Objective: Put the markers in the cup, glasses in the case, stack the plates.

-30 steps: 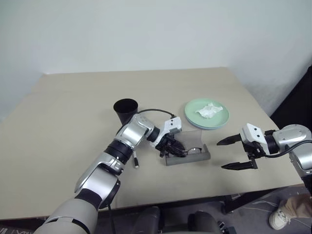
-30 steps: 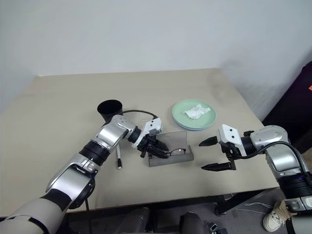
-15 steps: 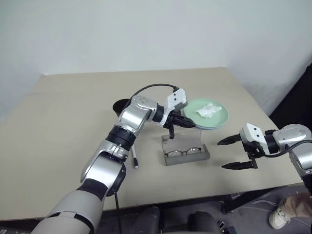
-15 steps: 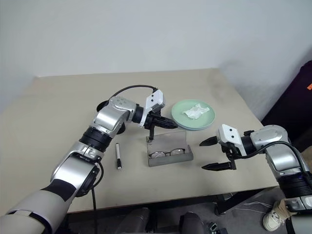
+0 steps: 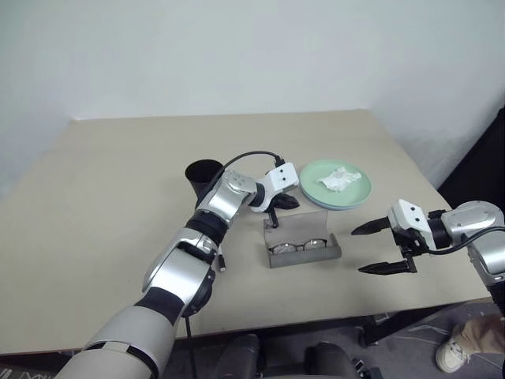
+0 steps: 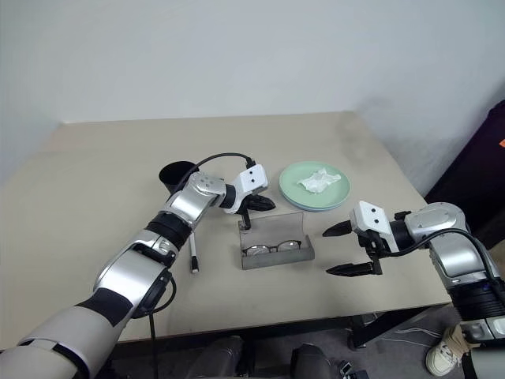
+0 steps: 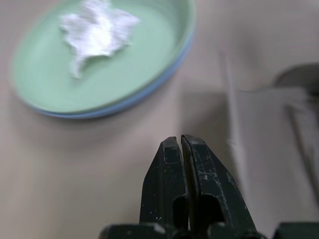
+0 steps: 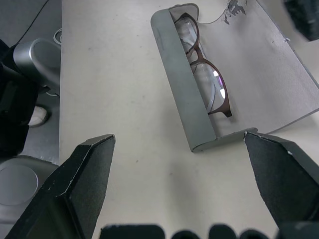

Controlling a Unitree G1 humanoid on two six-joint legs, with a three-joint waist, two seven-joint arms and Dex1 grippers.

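**Glasses in the open case, plates stacked**

On the table (image 5: 118, 197), the mint plate sits on the blue one (tissue on top) (image 5: 351, 193). The grey case (image 5: 304, 237) holds the glasses (image 8: 204, 74); its lid stands open. Left gripper (image 5: 286, 202) is closed and empty behind the lid; right gripper (image 5: 379, 249) is spread wide, empty. One marker (image 6: 193, 257) lies near the cup (image 5: 203, 175).

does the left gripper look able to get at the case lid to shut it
Probably yes. The left gripper, shut and holding nothing, hangs just behind the upright lid of the case, with nothing between them.
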